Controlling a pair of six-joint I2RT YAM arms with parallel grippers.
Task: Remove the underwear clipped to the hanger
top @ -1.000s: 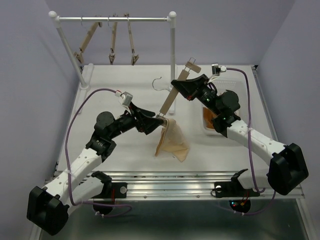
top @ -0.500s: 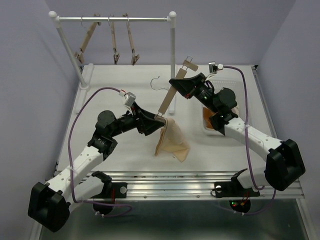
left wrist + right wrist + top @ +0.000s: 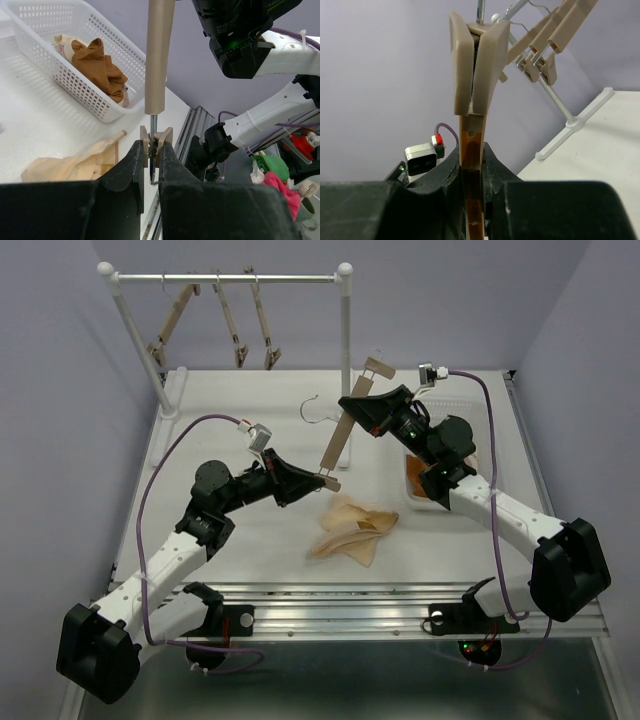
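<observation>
Tightly, both jaws clamp the wooden hanger.

Left wrist view: the pale tan wooden clip hanger runs off the top edge. The small wooden clip at its foot is partly masked by the black fingertips of the left gripper. Left of the hanger, the white plastic mesh basket is cut by the top and left edges. Inside it, a pinkish-beige garment lies mostly under a rust-brown garment. Lower left of the hanger, the cream underwear is part-covered by the gripper body. Right wrist view: the hanger's lower length runs down between the right gripper fingers.
</observation>
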